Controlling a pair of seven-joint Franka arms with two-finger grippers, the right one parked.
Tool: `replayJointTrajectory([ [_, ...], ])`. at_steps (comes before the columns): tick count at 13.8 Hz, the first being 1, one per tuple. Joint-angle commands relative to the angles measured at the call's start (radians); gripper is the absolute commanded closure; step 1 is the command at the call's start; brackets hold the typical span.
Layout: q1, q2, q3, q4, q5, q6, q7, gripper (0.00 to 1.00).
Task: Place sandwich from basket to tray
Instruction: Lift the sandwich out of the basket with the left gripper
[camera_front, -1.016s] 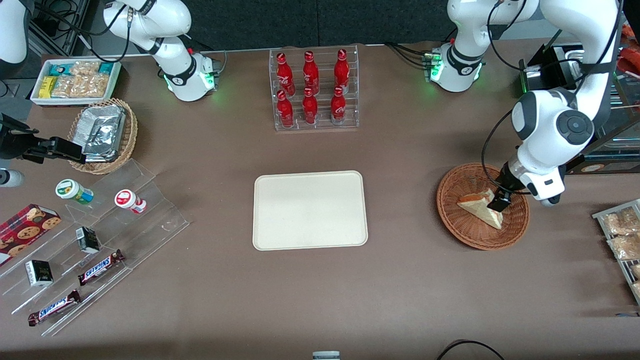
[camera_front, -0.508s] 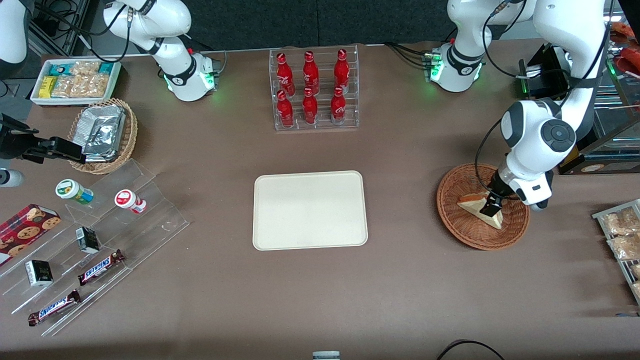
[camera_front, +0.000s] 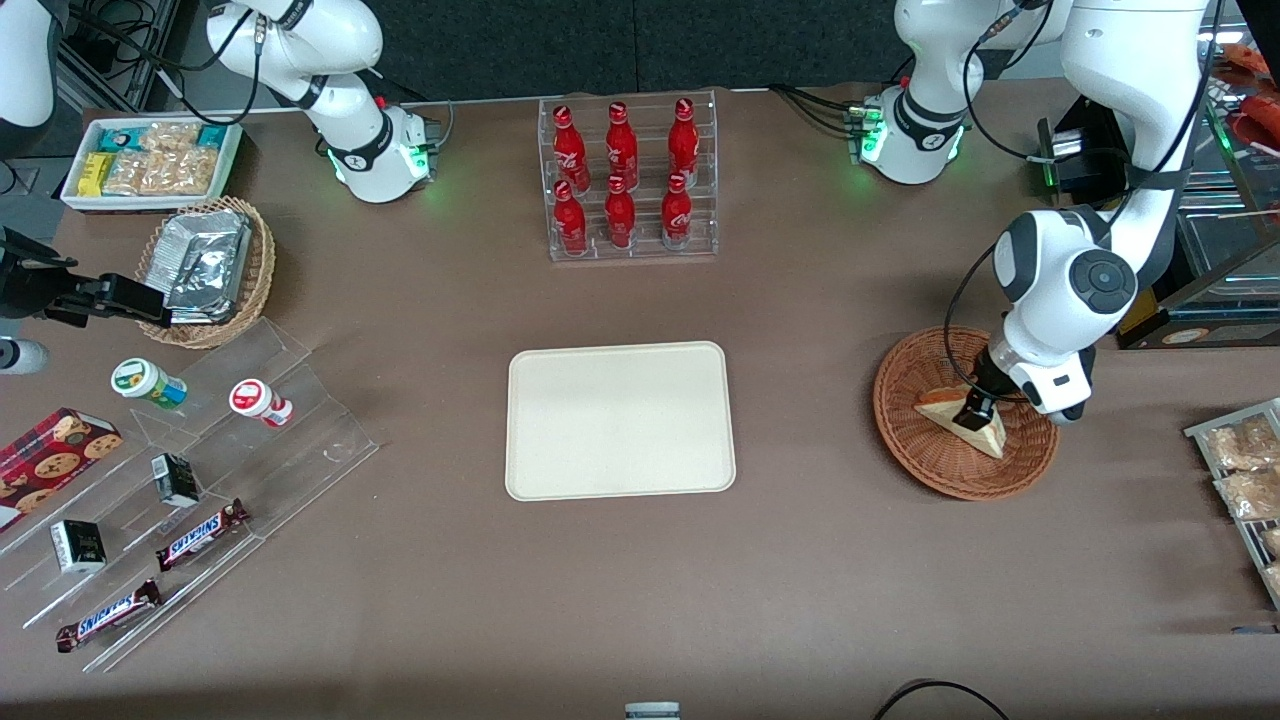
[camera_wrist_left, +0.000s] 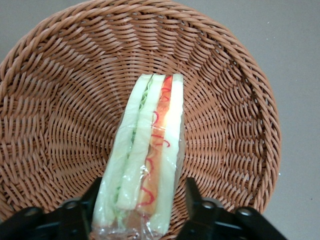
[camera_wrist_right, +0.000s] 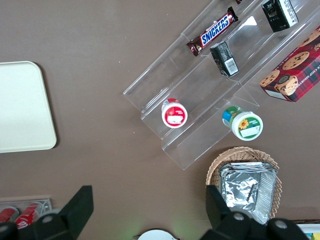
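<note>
The sandwich (camera_front: 938, 404), a wrapped white-bread wedge with red-orange and green filling, lies in the reddish-brown wicker basket (camera_front: 905, 445) toward the working arm's end of the table. My left gripper (camera_front: 974, 411) is down in the basket, open, with one finger on each side of the sandwich. In the left wrist view the sandwich (camera_wrist_left: 150, 145) stands on edge between the black fingers (camera_wrist_left: 194, 196) of the gripper (camera_wrist_left: 143, 194); a sliver of basket (camera_wrist_left: 65, 115) shows between one finger and the bread. The cream tray (camera_front: 620, 420) lies bare at the table's middle.
A clear rack of red bottles (camera_front: 628, 180) stands farther from the camera than the tray. Snack packets (camera_front: 1240, 465) lie beside the basket at the table's edge. A clear stepped stand with snacks (camera_front: 190, 480) and a tan foil-packet basket (camera_front: 208, 268) sit toward the parked arm's end.
My left gripper has moved a little toward the tray and lower, from beside the sandwich's end to straddling its middle. The sandwich and basket have not moved.
</note>
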Motion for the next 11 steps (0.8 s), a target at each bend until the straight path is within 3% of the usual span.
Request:
replayJointTrajectory([
  [1, -0.012, -0.004, -0.004, 0.021, -0.007, 0.004, -0.016, 1.00],
  [3, -0.017, -0.030, -0.023, 0.036, 0.004, -0.056, -0.007, 1.00],
  [5, -0.017, -0.070, -0.055, 0.102, 0.013, -0.233, 0.019, 1.00],
  [8, -0.017, -0.118, -0.119, 0.289, 0.022, -0.604, 0.157, 1.00],
  [11, -0.017, -0.108, -0.223, 0.455, 0.030, -0.792, 0.157, 1.00],
])
